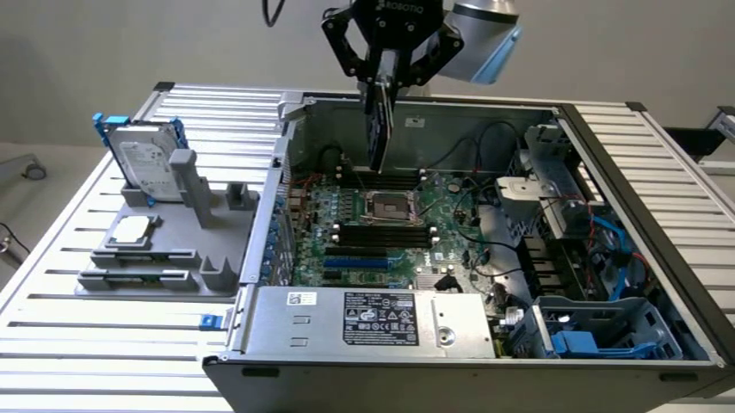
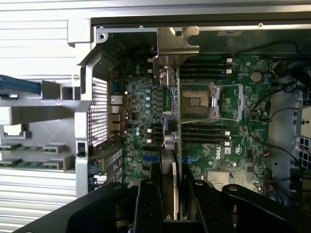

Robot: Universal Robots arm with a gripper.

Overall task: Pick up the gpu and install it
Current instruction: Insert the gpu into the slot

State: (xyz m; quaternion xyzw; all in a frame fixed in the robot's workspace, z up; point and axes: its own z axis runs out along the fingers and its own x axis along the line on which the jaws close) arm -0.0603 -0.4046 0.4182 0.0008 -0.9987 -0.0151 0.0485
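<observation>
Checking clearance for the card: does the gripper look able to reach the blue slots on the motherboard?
Probably yes: the case lies open, nothing covers the blue slots, and the gripper, shut on the gpu, hangs above the motherboard.

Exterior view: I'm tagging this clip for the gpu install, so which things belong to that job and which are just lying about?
Job: the gpu, held on edge by the gripper; the motherboard in the open computer case below it.
Lying about: the hard drive standing in the grey holder; the power supply.
</observation>
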